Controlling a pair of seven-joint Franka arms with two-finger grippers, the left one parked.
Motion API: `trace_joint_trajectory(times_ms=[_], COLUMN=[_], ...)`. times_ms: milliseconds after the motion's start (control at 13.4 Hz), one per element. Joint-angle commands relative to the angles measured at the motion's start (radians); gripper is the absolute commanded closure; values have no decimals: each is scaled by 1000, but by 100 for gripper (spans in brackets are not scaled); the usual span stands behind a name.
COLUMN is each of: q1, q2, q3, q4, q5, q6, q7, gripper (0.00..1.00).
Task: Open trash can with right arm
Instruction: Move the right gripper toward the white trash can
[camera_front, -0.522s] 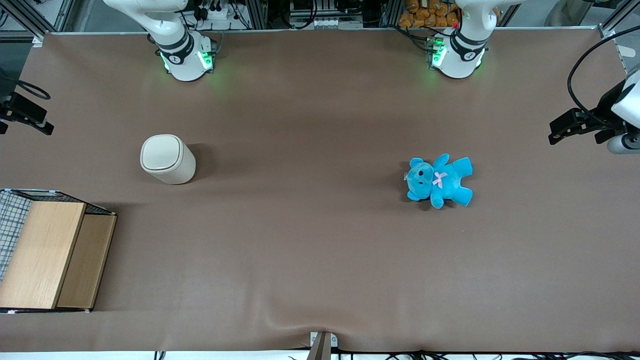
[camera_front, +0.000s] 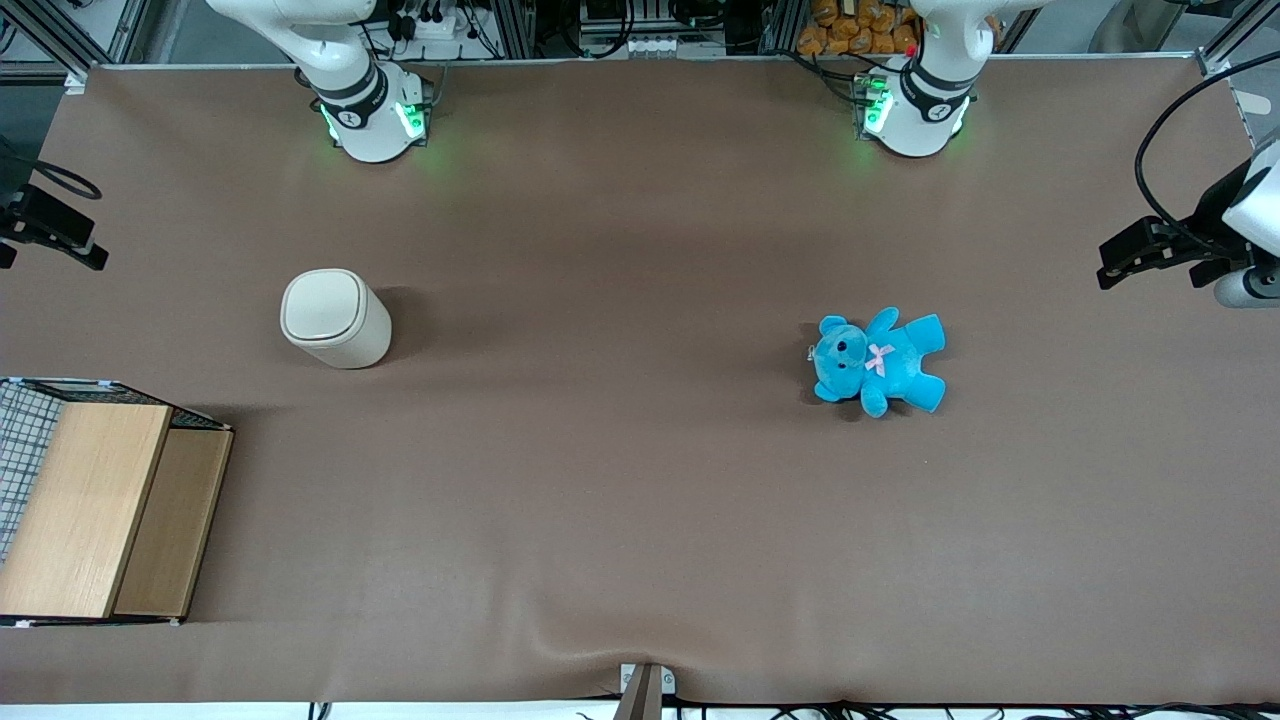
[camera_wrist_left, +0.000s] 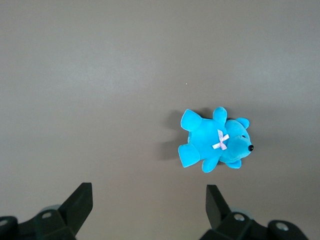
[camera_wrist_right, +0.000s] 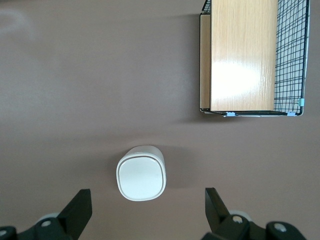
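On the table (camera_front: 640, 500) the trash can (camera_front: 335, 319) stands upright toward the working arm's end, the wooden box (camera_front: 100, 510) nearer the front camera than it, the teddy (camera_front: 880, 362) well apart toward the parked arm's end, and the hand (camera_wrist_right: 145, 212), fingers spread, hangs above the can.

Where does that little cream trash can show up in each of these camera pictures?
Front view: the trash can stands upright with its lid shut, toward the working arm's end of the table, farther from the camera than the wooden box.
Right wrist view: the trash can, seen from above, with the gripper hovering open above it.
Left wrist view: not in it.
Shared landmark: the wooden box.
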Motion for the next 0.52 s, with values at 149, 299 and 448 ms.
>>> trace_joint_trajectory(times_ms=[149,299,448], q1=[1,3,3], q2=[11,5,-2], q3=[11,12,12], q4=[-36,-79,-114], q5=[-7,-7,-7], q6=[-21,-18,-13], q7=[16,16,18], gripper=[0,0,3])
